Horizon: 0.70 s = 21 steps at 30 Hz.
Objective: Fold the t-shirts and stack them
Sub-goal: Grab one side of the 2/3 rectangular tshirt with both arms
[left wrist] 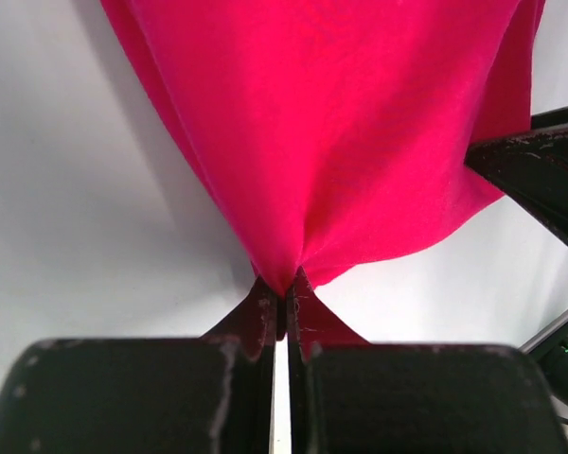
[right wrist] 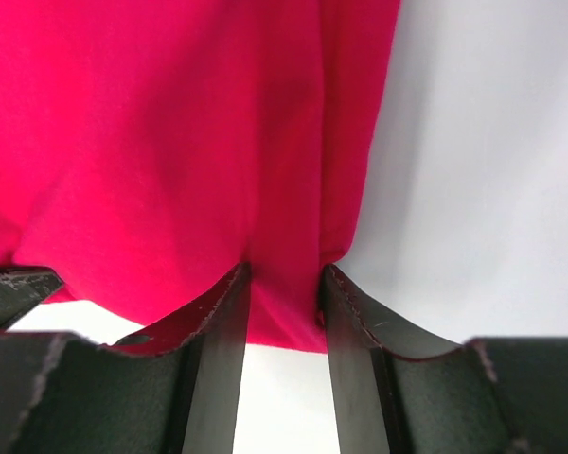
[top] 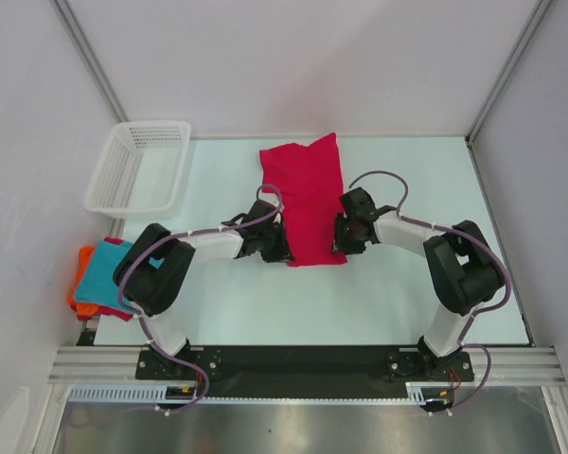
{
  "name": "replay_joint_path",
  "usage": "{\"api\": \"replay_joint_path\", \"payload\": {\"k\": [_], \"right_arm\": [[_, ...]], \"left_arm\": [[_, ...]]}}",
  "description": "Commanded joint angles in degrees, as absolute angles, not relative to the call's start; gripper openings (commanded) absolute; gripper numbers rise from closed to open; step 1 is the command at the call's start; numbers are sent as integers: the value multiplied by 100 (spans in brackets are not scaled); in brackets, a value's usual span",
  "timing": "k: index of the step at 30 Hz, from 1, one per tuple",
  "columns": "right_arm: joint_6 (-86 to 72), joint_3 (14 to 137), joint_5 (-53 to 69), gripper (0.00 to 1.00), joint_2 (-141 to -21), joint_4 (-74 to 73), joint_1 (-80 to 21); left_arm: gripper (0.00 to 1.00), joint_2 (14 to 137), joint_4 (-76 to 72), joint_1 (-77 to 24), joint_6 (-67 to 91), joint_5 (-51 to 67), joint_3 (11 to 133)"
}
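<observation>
Crimson-pink t-shirt (top: 303, 189), limp and light, I take by corners: one clamped in left jaws, one between parted right jaws.

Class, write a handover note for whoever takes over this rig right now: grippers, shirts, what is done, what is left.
Left gripper: shut on the near edge of the pink shirt.
Right gripper: open, straddling that edge.
Pink shirt lies mid-table as a long strip; teal shirt sits on the orange shirt at the left edge.
Done: lengthwise fold. Left: fold the strip across, then stack.
</observation>
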<state>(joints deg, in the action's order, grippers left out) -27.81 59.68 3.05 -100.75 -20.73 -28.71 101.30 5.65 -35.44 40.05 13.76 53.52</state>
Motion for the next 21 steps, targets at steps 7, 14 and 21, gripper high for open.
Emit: {"api": "replay_joint_path", "payload": {"k": [7,14,21], "right_arm": [[-2707,5730,9,42,-9826,-2724,-2856],[-2689,5537,-237,43,-9624,-2830,-2856],[-2742,5300,-211,43,-9632,-2716,-2856]], "left_arm": [[0,10275,554,-3577,4025,1468,5282],[0,10222,545,-3568,4025,1433,5247],[0,10239,527,-3577,4025,1450,5256]]}}
